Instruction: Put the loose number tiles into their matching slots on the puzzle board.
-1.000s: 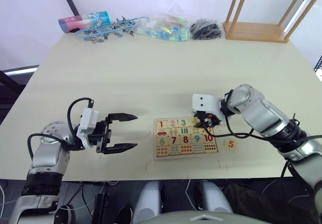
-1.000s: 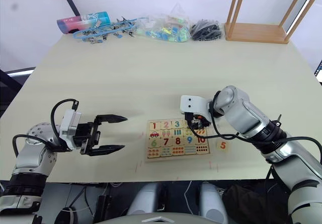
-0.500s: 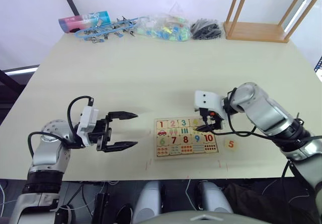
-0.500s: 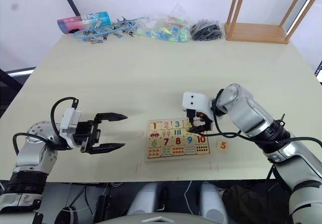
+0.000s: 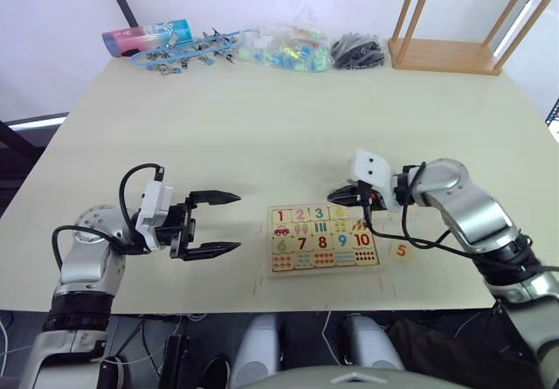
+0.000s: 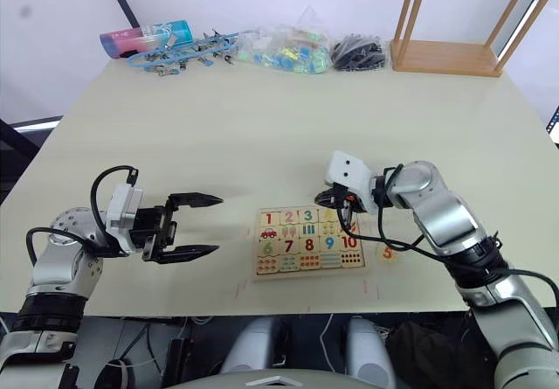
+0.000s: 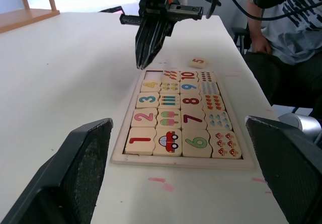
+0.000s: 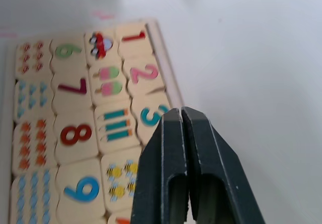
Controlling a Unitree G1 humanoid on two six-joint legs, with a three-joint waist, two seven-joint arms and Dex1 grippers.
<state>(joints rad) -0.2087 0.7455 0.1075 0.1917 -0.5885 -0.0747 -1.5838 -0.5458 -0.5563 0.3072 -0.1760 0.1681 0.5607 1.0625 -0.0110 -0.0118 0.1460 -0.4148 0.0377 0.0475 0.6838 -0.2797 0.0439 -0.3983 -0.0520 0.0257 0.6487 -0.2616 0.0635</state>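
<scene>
The puzzle board (image 7: 176, 162) lies near the table's front edge between my two arms. Tiles 1 (image 7: 141, 139), 2 (image 7: 144, 117), 3 (image 7: 147, 99) and 4 (image 7: 150, 85) sit in their row of slots, and the slot (image 7: 152, 75) at the row's end is bare. The loose 5 tile (image 5: 401, 250) rests on the table just right of the board. My right gripper (image 5: 336, 198) hovers shut and holding nothing over the board's far right corner. My left gripper (image 5: 234, 224) stands open to the left of the board, nothing between its fingers.
An upturned wooden stool (image 5: 445, 52) stands at the far right of the table. Along the far edge lie a clear bag of coloured pieces (image 5: 288, 50), black parts (image 5: 358, 50), blue clips (image 5: 188, 48) and a tube (image 5: 144, 38). A person (image 7: 287, 27) sits at the near right of the table.
My right gripper has lifted off the board's 4 slot, leaving the 4 tile there, drawn back to the right and shut. The left arm has barely moved.
</scene>
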